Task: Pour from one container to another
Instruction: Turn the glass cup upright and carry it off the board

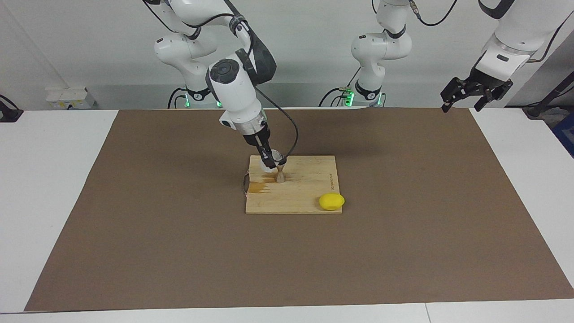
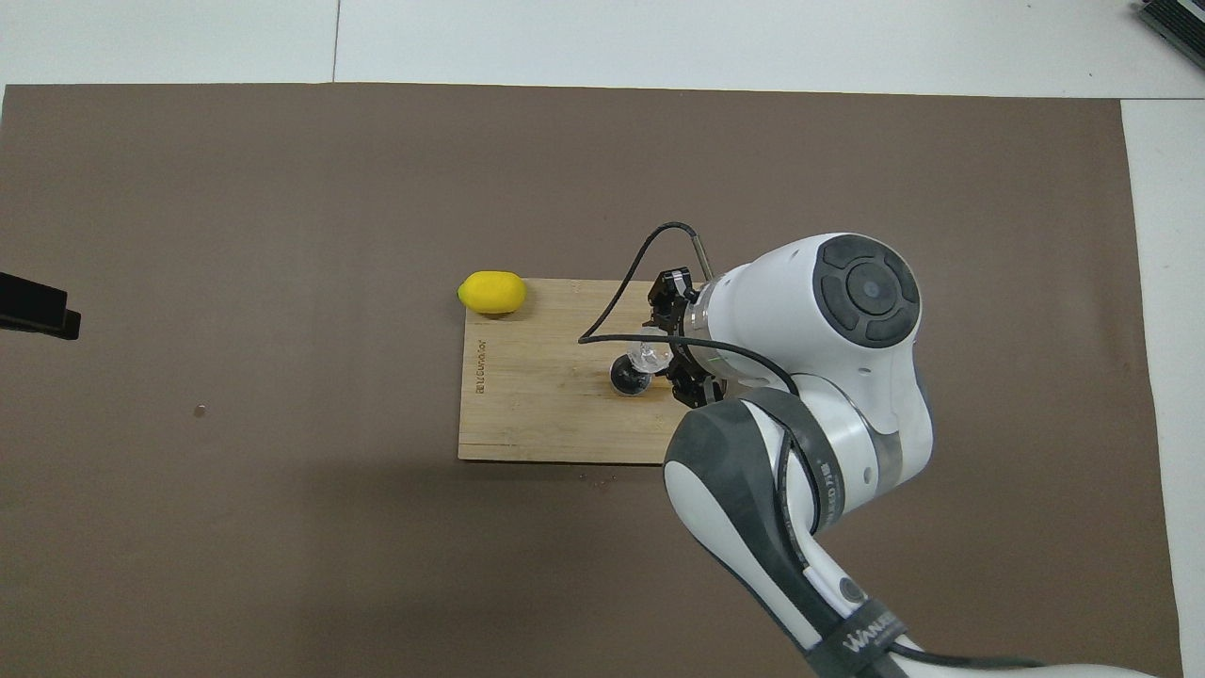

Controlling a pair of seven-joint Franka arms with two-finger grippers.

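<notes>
My right gripper (image 1: 270, 161) is shut on the small clear glass cup (image 1: 276, 160) and holds it tilted over the grey metal jigger (image 1: 280, 176). The jigger stands upright on the wooden cutting board (image 1: 305, 188). In the overhead view the glass cup (image 2: 648, 356) lies on its side in the right gripper (image 2: 670, 363), its mouth over the open top of the jigger (image 2: 626, 376). My left gripper (image 1: 462, 104) waits open and empty, raised over the left arm's end of the table; its tip shows at the edge of the overhead view (image 2: 36, 307).
A yellow lemon (image 1: 332, 201) lies at the board's corner farther from the robots, toward the left arm's end; it also shows in the overhead view (image 2: 491, 292). A dark wet stain (image 1: 260, 187) marks the board beside the jigger. A brown mat (image 1: 134, 224) covers the table.
</notes>
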